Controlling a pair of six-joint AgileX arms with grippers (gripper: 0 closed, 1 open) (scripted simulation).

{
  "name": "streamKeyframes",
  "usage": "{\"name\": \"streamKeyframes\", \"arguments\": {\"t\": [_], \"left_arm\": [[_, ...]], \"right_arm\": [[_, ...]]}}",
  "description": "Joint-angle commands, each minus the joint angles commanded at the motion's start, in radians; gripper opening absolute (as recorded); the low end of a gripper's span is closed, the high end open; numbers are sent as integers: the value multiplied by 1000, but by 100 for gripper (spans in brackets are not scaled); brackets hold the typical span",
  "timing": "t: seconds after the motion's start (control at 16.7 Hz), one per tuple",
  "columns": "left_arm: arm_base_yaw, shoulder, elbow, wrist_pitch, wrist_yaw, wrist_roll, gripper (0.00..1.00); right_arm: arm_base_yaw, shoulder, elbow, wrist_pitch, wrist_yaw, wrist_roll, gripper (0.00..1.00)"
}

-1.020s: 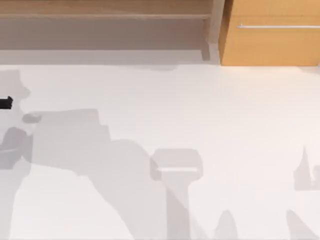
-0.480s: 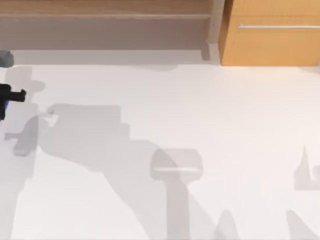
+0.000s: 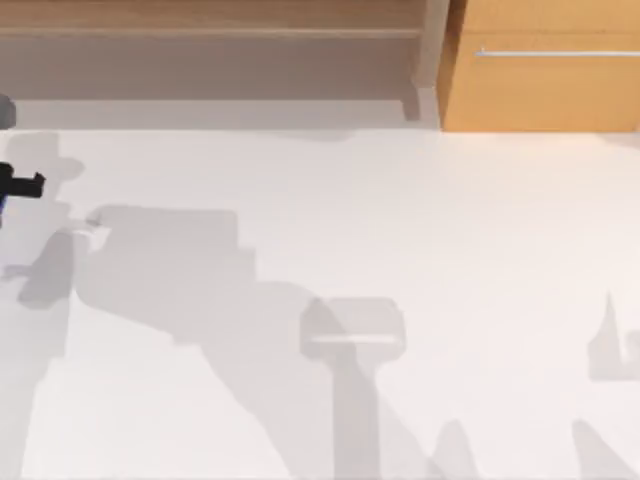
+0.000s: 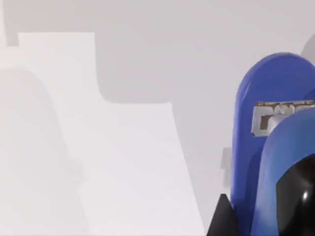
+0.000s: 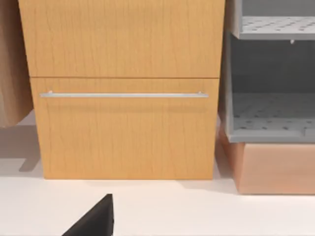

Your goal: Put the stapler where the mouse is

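Counter: white counter (image 3: 420, 250) spreads across the top view, bare and crossed by soft grey shadows of the arms.
Back of the room: a wooden drawer front (image 3: 545, 75) with a thin metal handle (image 3: 555, 52) stands at the far right; a low wooden shelf unit (image 3: 210, 40) runs along the far edge to its left.
Left tool: the left tool (image 3: 18, 184) shows as a short black piece at the far left edge of the top view, mostly cut off by the frame. Whether its fingers are apart or together I cannot tell.
Stapler: the stapler (image 4: 261, 147) fills the right side of the left wrist view as a bright-blue rounded bar with a small metal plate (image 4: 275, 117) on it and a glossy black rounded end (image 4: 295, 196); it is cut off by the frame. It hangs over the white counter close to the left tool, at the counter's far left. A grip on it cannot be made out.
Right arm: in the right wrist view a black wedge, one finger of the right tool (image 5: 93, 221), pokes in at the edge, facing the drawer front, with a grey perforated rack (image 5: 270, 73) on a wooden base (image 5: 275, 167) beside it. Its state cannot be told.
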Motion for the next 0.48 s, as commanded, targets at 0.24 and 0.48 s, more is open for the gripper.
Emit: {"name": "streamKeyframes", "arguments": {"t": [0.24,0.48], "left_arm": [[29,21,-12,-15,-20,-24,0],[51,65,-43,-29,-36,-43,0]], "right_arm": [[0,0,0,0,0,0,100],[0,0,0,0,0,0,100]]}}
